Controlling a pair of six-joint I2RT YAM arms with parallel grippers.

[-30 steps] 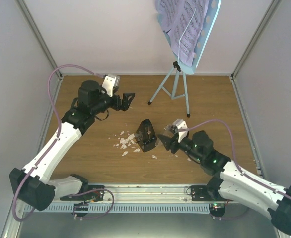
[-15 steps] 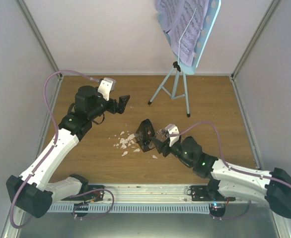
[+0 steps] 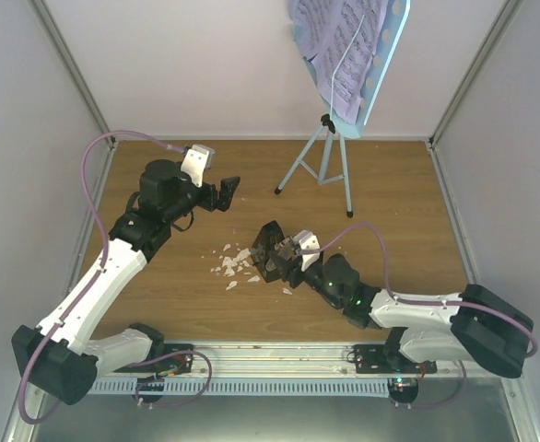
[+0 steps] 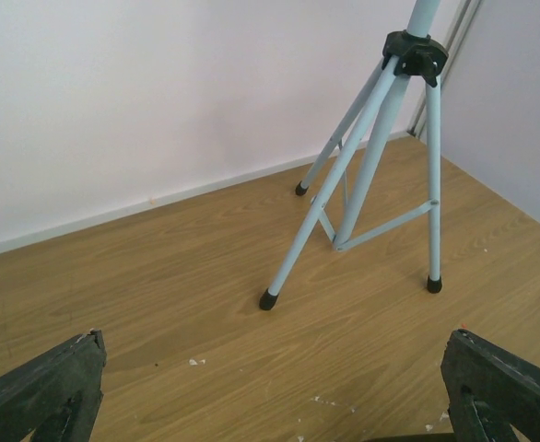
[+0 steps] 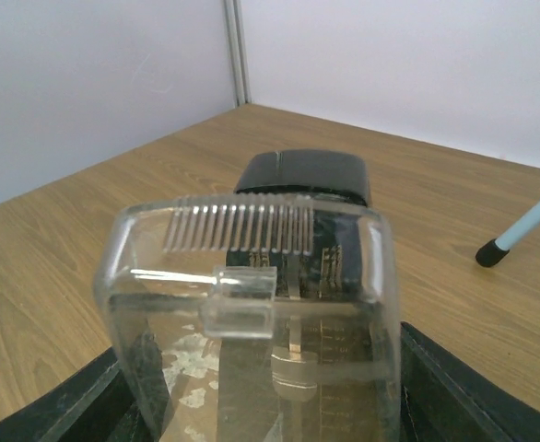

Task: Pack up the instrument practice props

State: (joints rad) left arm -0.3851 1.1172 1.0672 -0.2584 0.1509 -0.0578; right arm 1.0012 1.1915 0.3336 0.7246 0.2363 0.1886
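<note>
The small black pyramid metronome (image 3: 268, 249) stands mid-table, its clear cover (image 5: 252, 313) filling the right wrist view. My right gripper (image 3: 288, 259) (image 5: 265, 354) is closed on the cover, one dark finger (image 5: 76, 410) on each side of it. The light blue tripod music stand (image 3: 326, 157) stands at the back, with lilac sheet-music pages (image 3: 336, 46) on its desk. My left gripper (image 3: 226, 189) (image 4: 272, 341) hangs open and empty, left of the stand's legs (image 4: 362, 166) and facing them.
Small white crumbs (image 3: 233, 262) (image 4: 196, 362) lie on the wood left of the metronome. White walls close in the back and both sides. One stand foot (image 5: 487, 253) shows to the right, beyond the metronome.
My right arm has stretched out to the left, bringing the held clear cover to the metronome. The left arm shifted slightly at first, then stayed still.
</note>
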